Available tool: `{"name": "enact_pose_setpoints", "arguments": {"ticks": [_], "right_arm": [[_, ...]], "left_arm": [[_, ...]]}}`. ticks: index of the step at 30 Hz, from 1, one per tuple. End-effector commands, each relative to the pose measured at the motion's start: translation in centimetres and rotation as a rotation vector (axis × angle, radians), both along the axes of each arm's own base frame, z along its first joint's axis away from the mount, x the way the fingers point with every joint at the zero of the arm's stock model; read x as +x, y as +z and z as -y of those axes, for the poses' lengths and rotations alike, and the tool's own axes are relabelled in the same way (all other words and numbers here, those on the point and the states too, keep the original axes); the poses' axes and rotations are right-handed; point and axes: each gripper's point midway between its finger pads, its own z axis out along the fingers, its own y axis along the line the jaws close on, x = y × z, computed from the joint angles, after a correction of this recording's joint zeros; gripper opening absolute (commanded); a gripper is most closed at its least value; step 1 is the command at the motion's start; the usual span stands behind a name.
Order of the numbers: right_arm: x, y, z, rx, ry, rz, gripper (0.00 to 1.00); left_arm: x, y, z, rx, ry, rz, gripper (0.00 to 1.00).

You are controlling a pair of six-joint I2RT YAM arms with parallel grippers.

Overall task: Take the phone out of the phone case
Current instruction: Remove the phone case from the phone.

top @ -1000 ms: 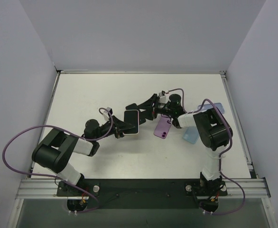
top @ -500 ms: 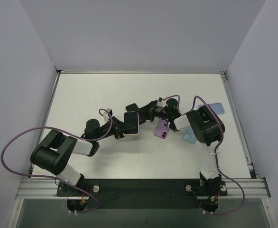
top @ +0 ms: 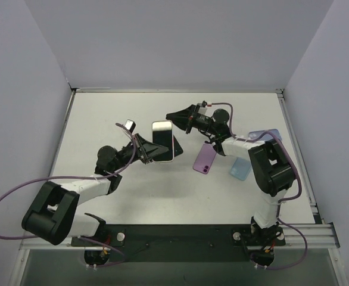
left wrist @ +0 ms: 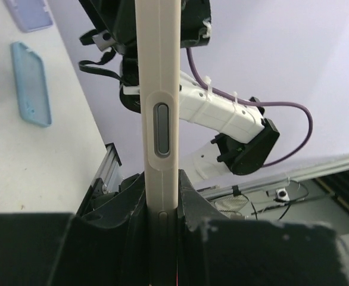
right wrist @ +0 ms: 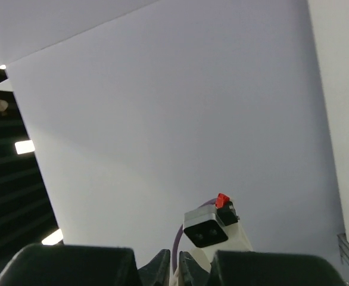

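The left fingers (left wrist: 133, 205) clamp the cased phone (top: 162, 142) edge-on above the worktop (top: 103, 119). The right fingers (top: 175, 114), together, hover beside its far edge and should peel the case (left wrist: 161, 71) rim while the clamp holds.

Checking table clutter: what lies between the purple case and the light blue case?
Only bare table lies between the purple case and the light blue case, as the top view shows.

White table (top: 106, 116) — pale lavender walls (top: 180, 42) on three sides; aluminium rail (top: 308, 233) along near edge.
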Motion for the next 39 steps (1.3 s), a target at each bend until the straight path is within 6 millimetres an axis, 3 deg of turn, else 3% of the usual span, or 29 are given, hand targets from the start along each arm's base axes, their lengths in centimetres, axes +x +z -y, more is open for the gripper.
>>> {"name": "enact_pose_setpoints", "arguments": {"ticks": [1,4,9,10,11,13,16,18,22,28,32,39], "right_arm": [[-4.1,14.0,1.6,0.341,0.027,0.294,0.0],[-5.4,15.6,1.3,0.343,0.044,0.374,0.0],[-5.4,15.4,1.5,0.287,0.016,0.416,0.02],[-5.4,15.6,1.8,0.289,0.007,0.421,0.19],[-5.4,15.1,1.9,0.28,-0.001,0.423,0.27],[-5.0,15.1,2.7,0.272,-0.022,0.432,0.43],[-5.3,15.4,3.1,0.291,-0.005,0.456,0.58],[-5.9,15.9,3.0,0.306,0.019,0.486,0.59],[-6.6,15.3,2.3,0.264,0.043,0.51,0.5],[-7.4,12.9,1.7,0.162,0.087,0.517,0.45],[-7.3,10.1,0.8,0.02,0.088,0.531,0.44],[-6.7,9.6,0.6,-0.024,0.071,0.541,0.36]], "left_arm": [[-1.6,6.1,-0.1,-0.003,-0.002,0.331,0.0],[-1.1,6.8,0.0,0.027,0.006,0.337,0.0],[-1.3,8.3,-0.3,-0.013,0.008,0.35,0.0],[-1.4,8.3,-0.3,-0.018,0.01,0.349,0.0],[-1.4,8.3,-0.4,-0.023,0.012,0.347,0.0],[-1.5,8.4,-0.5,-0.029,0.014,0.35,0.0],[-1.5,8.2,-0.8,-0.03,0.022,0.339,0.0],[-1.4,8.1,-0.9,-0.028,0.025,0.334,0.0],[-1.1,8.0,-1.1,-0.029,0.031,0.322,0.0],[-0.3,7.5,-1.4,-0.024,0.053,0.299,0.0],[-0.1,7.3,-1.3,-0.039,0.042,0.286,0.0],[-0.3,7.1,-1.3,-0.047,0.03,0.277,0.0]]}}
